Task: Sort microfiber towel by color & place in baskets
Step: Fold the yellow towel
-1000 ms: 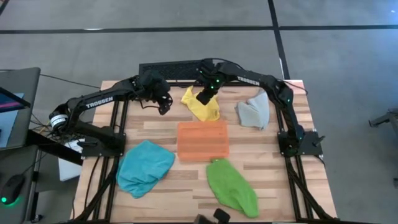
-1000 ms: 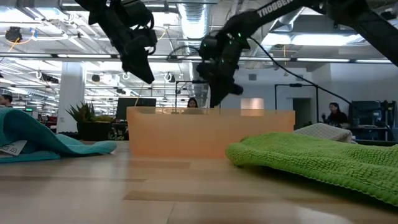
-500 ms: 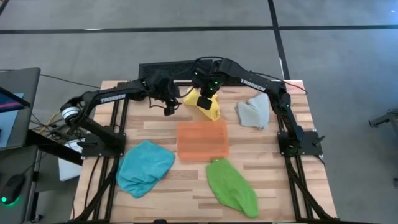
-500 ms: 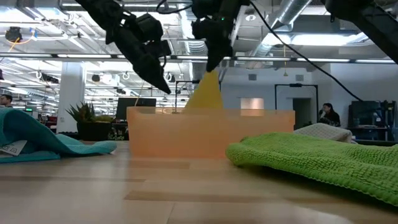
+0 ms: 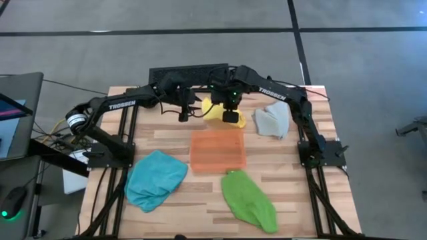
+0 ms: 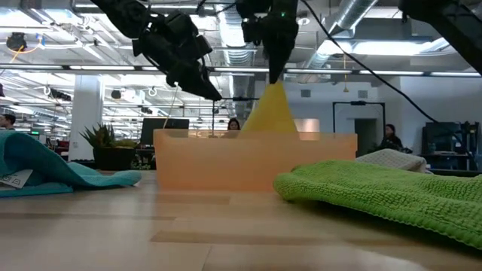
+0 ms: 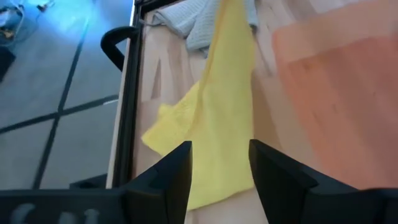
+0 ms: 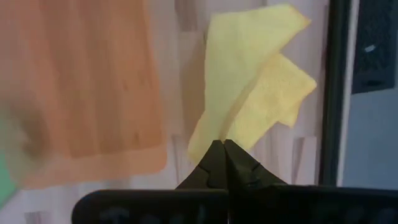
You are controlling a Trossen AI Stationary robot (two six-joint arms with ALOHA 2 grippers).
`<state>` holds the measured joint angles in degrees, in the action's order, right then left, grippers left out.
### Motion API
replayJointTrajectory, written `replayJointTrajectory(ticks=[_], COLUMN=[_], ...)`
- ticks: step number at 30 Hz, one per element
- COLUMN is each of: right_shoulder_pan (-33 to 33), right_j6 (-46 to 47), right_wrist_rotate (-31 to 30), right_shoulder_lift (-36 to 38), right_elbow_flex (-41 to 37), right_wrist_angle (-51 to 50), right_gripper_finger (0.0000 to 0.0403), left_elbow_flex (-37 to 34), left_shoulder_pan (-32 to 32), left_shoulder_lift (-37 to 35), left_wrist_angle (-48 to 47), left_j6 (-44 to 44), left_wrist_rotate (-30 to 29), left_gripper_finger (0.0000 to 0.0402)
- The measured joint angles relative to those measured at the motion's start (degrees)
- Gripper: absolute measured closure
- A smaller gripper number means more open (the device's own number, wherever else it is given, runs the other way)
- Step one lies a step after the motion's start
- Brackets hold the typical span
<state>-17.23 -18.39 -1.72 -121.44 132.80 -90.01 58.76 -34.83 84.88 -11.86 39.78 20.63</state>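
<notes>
- Pinching the yellow towel (image 5: 217, 111), our right gripper (image 5: 231, 117) lifts it above the tray's (image 5: 217, 150) upper edge, frame centre.
- Our left gripper (image 5: 183, 115), fingers apart, hovers just left of it.
- On the wooden table (image 5: 173, 137) we see teal (image 5: 155, 178), green (image 5: 249, 200) and grey (image 5: 272, 120) towels.
- Behind, in the low view, we see an open office with people (image 6: 390, 138).

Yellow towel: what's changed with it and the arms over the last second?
The right gripper has pinched the yellow towel and lifted it off the table; it now hangs from the shut fingers behind the orange tray. The left gripper, open, has moved in toward the towel. The teal towel, green towel, grey towel and tray have not moved.
</notes>
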Motion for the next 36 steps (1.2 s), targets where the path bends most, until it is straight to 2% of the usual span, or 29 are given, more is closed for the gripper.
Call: replayJointTrajectory(ticks=[4, 9, 15, 24, 32, 36], right_shoulder_pan=[0.9, 2.03, 2.33, 2.31, 2.07, 2.09], right_j6=[1.43, 2.34, 3.54, 4.94, 4.88, 4.86], right_wrist_rotate=[0.09, 0.07, 0.06, -0.06, -0.95, -1.26], right_shoulder_lift=[1.97, 4.04, 4.24, 4.24, 4.21, 4.21], right_elbow_flex=[0.08, 0.06, 0.06, 0.04, 0.04, 0.04], right_wrist_angle=[0.0, -0.01, 0.0, 0.01, 0.05, 0.07], right_gripper_finger=[0.04, 0.04, 0.04, 0.0399, 0.0399, 0.0399], left_elbow_flex=[-0.02, 0.0, 0.09, 0.17, 0.17, 0.17], left_shoulder_pan=[-0.58, -0.98, -1.27, -0.52, -0.52, -0.5], left_shoulder_lift=[3.67, 7.84, 10.73, 11.85, 11.85, 11.85], left_wrist_angle=[0.58, 6.14, 7.64, 6.83, 6.33, 6.28], left_j6=[2.65, 7.11, 7.98, -1.19, -1.16, -2.04], left_wrist_rotate=[-0.2, -5.43, -3.85, -5.02, -3.92, -6.42], left_gripper_finger=[0.0269, 0.0291, 0.0313, 0.0322, 0.0322, 0.0322])
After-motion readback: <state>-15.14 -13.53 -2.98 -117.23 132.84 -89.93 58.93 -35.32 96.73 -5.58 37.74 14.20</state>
